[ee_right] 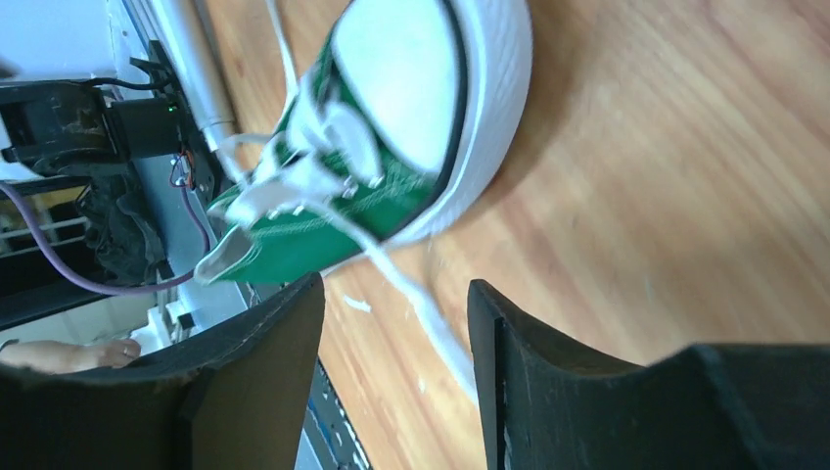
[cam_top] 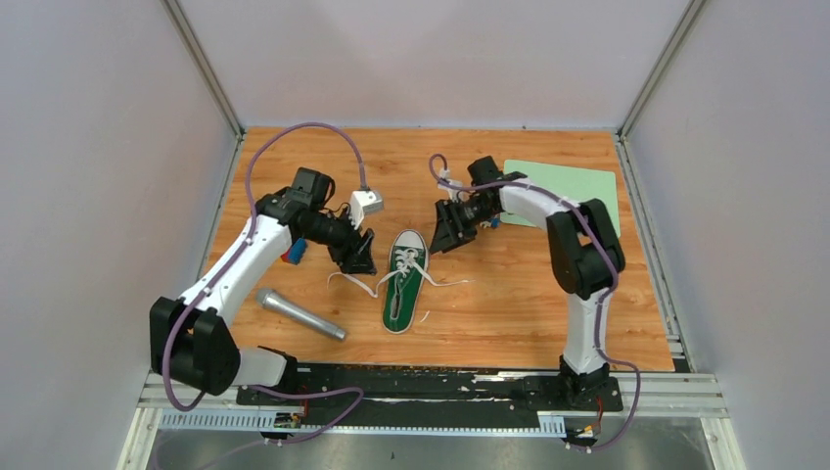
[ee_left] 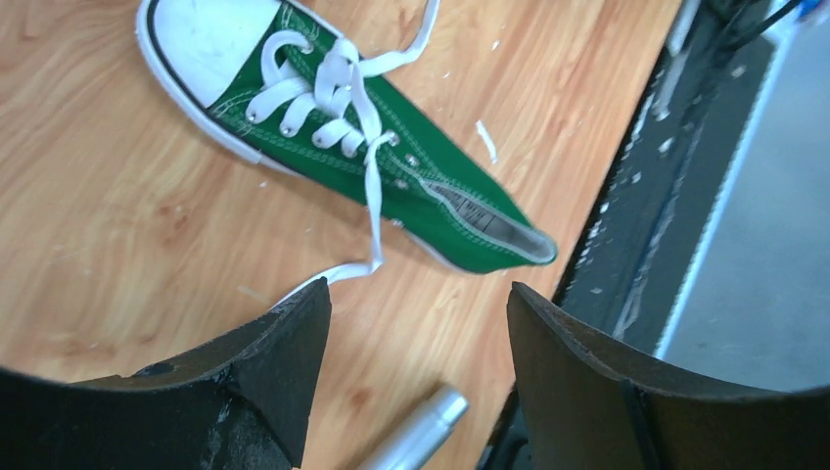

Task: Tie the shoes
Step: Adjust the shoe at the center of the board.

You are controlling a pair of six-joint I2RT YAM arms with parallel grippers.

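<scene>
A small green sneaker [cam_top: 402,283] with a white toe cap lies on the wooden table, toe pointing away from the arm bases. Its white laces [cam_top: 354,284] trail loose to the left and right. My left gripper [cam_top: 358,257] is open and empty, just left of the shoe's toe. My right gripper [cam_top: 446,238] is open and empty, just right of the toe. In the left wrist view the shoe [ee_left: 372,147] lies beyond the open fingers and one lace [ee_left: 374,211] runs toward the left finger. In the right wrist view the toe cap [ee_right: 411,78] is close and a lace [ee_right: 421,313] passes between the fingers.
A silver metal cylinder [cam_top: 299,313] lies on the table left of the shoe's heel; its end shows in the left wrist view [ee_left: 416,436]. A light green mat [cam_top: 568,191] lies at the back right. White walls enclose the table, and a black rail [cam_top: 431,387] runs along the near edge.
</scene>
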